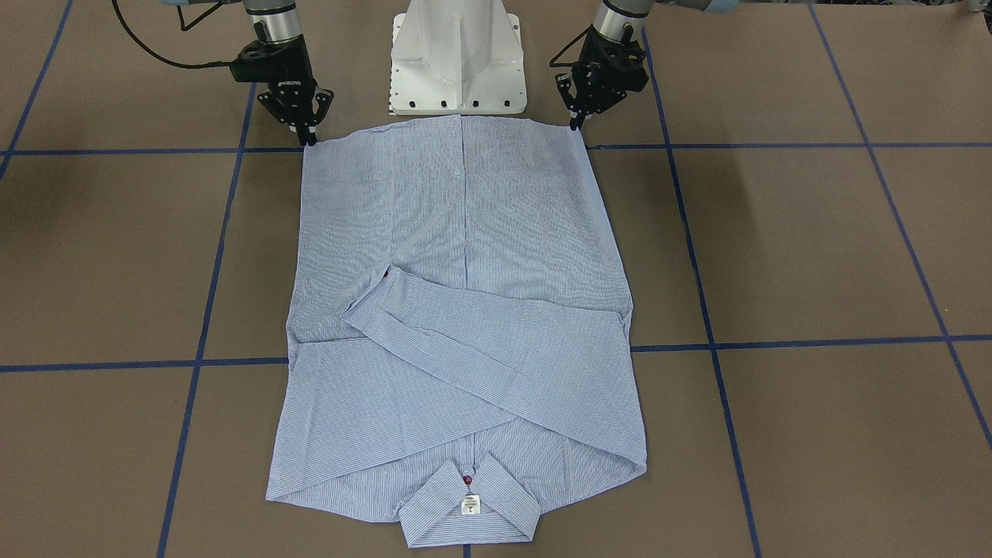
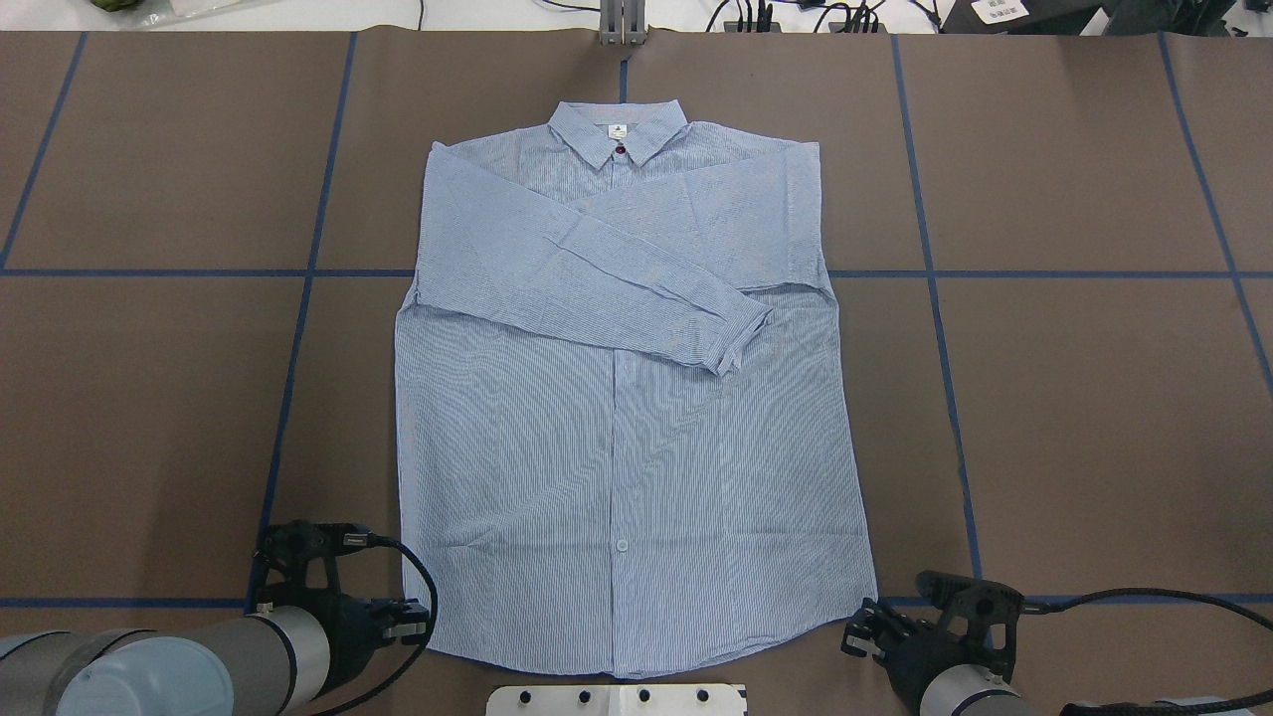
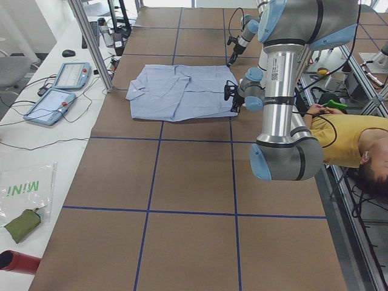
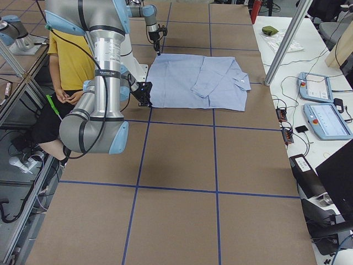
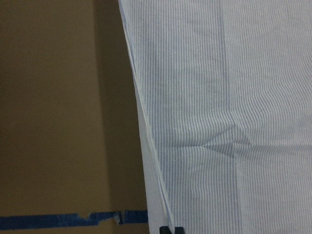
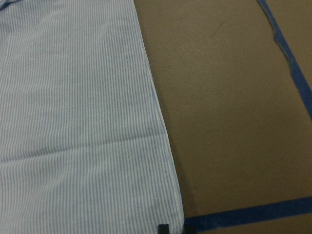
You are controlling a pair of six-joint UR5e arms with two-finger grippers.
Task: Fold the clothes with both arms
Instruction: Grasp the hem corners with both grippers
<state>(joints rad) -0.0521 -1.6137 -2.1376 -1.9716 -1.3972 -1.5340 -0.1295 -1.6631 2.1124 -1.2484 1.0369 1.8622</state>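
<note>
The left gripper (image 1: pixel 576 122) has jaws clamped on one hem corner of the blue-and-white striped button-up shirt (image 1: pixel 527 217); the right gripper's jaws are still closing at the other.

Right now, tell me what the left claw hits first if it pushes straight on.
The shirt: the left claw points down at its hem corner, tips seemingly pinched there; the table lies just beneath.

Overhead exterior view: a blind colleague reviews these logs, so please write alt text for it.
A light blue striped shirt lies flat, front up, on a brown table, collar farthest from the robot, both sleeves folded across the chest. The left gripper and right gripper sit at the two near hem corners.
</note>
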